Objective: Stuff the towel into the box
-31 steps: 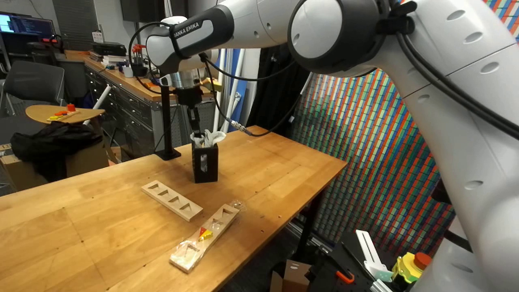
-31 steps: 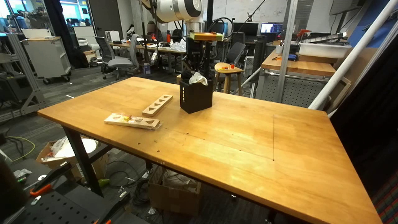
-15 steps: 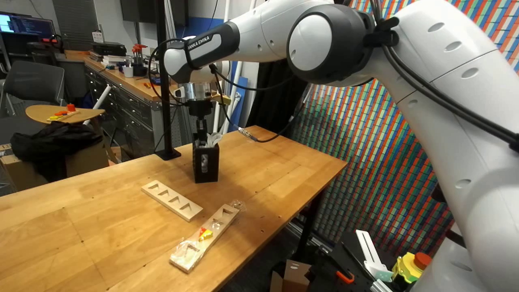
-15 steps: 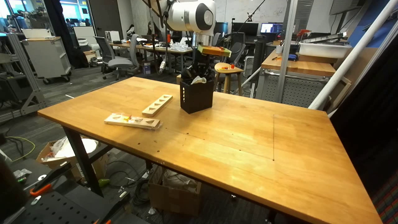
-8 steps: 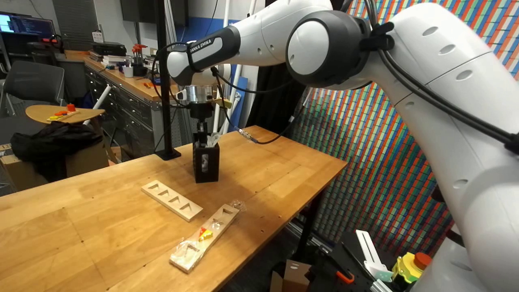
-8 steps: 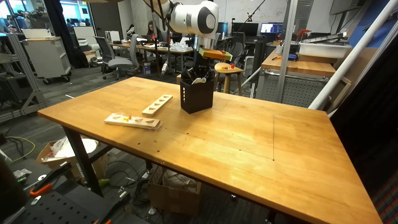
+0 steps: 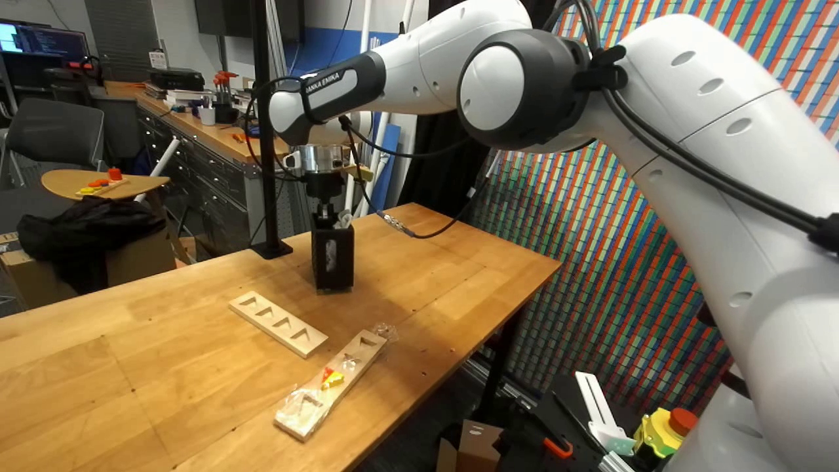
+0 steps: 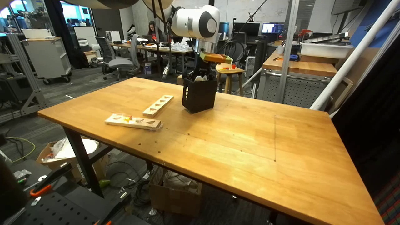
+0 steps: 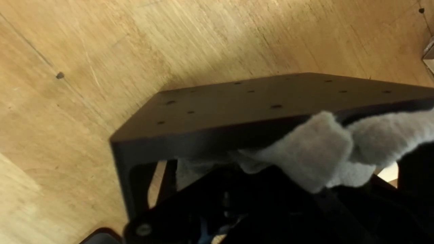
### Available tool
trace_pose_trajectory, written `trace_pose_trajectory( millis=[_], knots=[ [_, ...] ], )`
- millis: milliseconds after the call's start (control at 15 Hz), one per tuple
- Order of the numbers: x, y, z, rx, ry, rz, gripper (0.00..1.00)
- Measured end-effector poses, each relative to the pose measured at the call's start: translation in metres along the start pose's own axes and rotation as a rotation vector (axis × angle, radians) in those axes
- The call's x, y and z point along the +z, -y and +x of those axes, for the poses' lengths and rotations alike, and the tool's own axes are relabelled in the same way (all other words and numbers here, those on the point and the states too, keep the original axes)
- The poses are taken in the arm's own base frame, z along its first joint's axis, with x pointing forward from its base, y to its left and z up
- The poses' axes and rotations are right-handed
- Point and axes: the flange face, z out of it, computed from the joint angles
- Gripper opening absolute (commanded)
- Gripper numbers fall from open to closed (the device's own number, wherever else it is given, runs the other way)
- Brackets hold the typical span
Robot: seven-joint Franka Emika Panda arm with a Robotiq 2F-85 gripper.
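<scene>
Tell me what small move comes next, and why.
I'd probably ease the end effector up a little: it reaches down into the black box, yet folds of the white towel stick out at the top beside it, likely needing a press from above.

Both exterior views stand back, slanting down across table (image 8: 250, 137) from different places; box (image 8: 200, 96) shared, far side. Wrist view: close above box, facing down.
</scene>
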Motion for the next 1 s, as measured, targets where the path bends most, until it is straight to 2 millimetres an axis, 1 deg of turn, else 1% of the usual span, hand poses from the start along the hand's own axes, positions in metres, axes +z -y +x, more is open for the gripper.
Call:
trace_pose_trajectory(
  millis=[400, 867, 1000],
  knots=[
    [-0.005, -0.003, -0.003, 0.006, -0.002, -0.008, 0.02],
    [-0.018, -0.003, -0.006, 0.009, -0.001, -0.031, 0.02],
    [-0.025, -0.004, -0.009, 0.011, 0.003, -0.045, 0.02]
  ],
)
